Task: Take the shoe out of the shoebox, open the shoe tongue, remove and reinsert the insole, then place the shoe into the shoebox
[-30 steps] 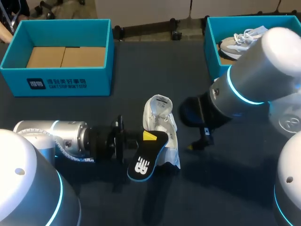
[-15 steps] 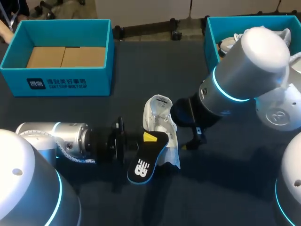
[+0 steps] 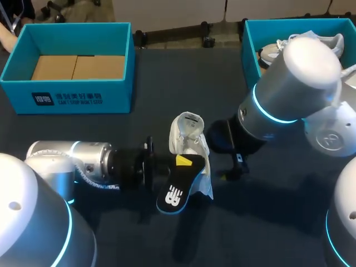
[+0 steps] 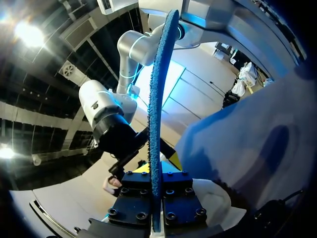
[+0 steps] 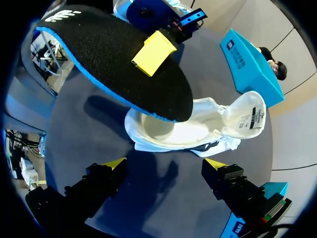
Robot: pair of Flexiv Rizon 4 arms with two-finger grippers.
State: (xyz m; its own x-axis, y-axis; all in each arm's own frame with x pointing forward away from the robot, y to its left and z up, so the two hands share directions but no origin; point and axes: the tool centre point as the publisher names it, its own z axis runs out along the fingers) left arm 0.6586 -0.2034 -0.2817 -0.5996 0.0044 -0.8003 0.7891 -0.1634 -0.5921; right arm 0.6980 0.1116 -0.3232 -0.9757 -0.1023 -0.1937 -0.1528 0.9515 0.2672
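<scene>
Shoe (image 3: 192, 146): white, and we see it lying on the dark desk (image 3: 167, 78) near the middle, outside both boxes, its opening wide.
Tongue (image 3: 188, 123): pulled up at the shoe's 12 o'clock end, with a sewn label on its inner face.
Insole (image 3: 179, 186): out of the shoe and held above its 6 o'clock end. One face is black with a bright blue edge all round. We cannot tell whether it touches the shoe.
Writing: we see a white logo at the insole's free end, dark print on the tongue label, and a black logo square and dark print on the left shoebox's front wall. We do not read any of it off.
Left pincer (image 3: 181, 160): comes in from 9 o'clock and is clamped on the insole. One yellow tip lies on the black face, and in our left wrist view the insole stands edge-on between the fingers.
Right pincer (image 5: 165, 163): at the shoe's 3 o'clock, fingers spread wide with nothing between them.
Left shoebox (image 3: 67, 92): teal, at 10 o'clock from the shoe, brown card on its floor.
Right shoebox (image 3: 251, 50): teal, at 2 o'clock, with a second shoe (image 3: 271, 53) inside.
</scene>
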